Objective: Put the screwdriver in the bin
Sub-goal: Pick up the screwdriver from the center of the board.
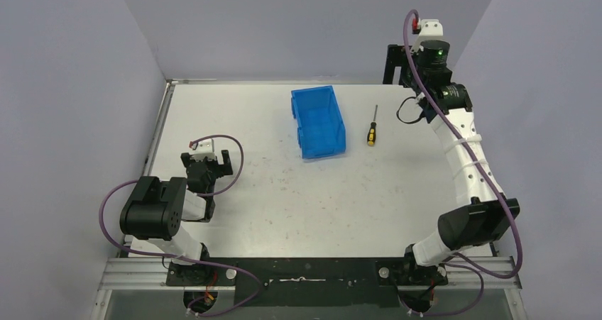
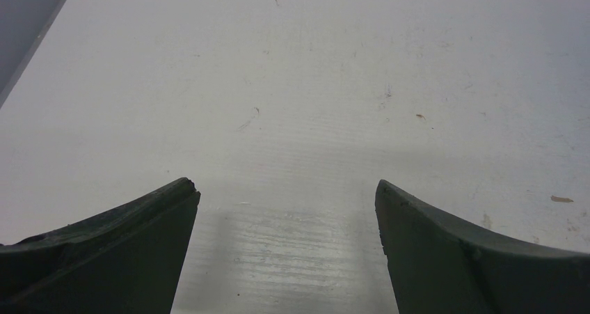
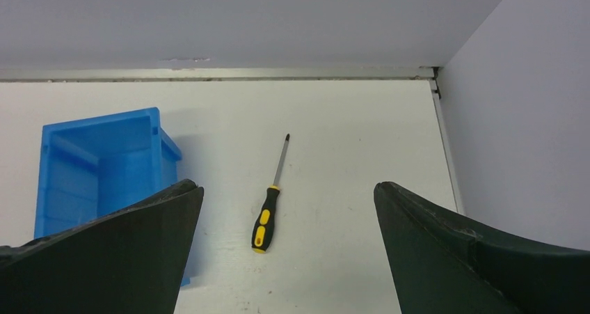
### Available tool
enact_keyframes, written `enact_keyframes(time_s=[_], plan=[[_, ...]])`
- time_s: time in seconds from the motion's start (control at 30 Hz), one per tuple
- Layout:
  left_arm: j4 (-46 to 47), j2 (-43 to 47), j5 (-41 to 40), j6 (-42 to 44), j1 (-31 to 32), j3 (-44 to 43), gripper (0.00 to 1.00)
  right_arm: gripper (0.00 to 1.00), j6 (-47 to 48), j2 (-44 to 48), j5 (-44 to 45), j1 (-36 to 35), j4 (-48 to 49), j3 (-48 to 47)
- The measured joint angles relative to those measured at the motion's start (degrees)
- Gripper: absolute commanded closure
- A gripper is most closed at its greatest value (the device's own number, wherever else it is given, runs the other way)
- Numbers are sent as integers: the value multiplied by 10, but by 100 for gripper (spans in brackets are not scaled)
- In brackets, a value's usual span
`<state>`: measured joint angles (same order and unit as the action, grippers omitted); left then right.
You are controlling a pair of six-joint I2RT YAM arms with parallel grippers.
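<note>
The screwdriver, with a yellow-and-black handle and a thin dark shaft, lies flat on the white table just right of the bin, tip pointing to the back wall. The blue bin stands open-topped at the back centre and looks empty. My right gripper is open and empty, held high at the back right. In the right wrist view the screwdriver lies between my right gripper's jaws, far below, with the bin at left. My left gripper is open and empty at the near left, over bare table.
Grey walls close the table at the back, left and right. A metal rail runs along the left edge. The right arm's white links arch over the right side of the table.
</note>
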<state>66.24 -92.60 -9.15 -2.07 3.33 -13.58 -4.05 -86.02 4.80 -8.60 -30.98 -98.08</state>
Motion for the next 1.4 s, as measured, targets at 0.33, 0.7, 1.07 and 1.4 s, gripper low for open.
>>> enact_keyframes(time_s=[0.33,0.7,1.07,1.4], plan=[[0,0,0,0,0,0,3,0,-35,-128,-23,4,-33,-22],[0,0,0,0,0,0,3,0,-71,-220,-38,4,-29,5],[0,0,0,0,0,0,3,6,-87,-304,-43,4,3,65],[0,0,0,0,0,0,3,30,-93,-354,-52,6,23,94]])
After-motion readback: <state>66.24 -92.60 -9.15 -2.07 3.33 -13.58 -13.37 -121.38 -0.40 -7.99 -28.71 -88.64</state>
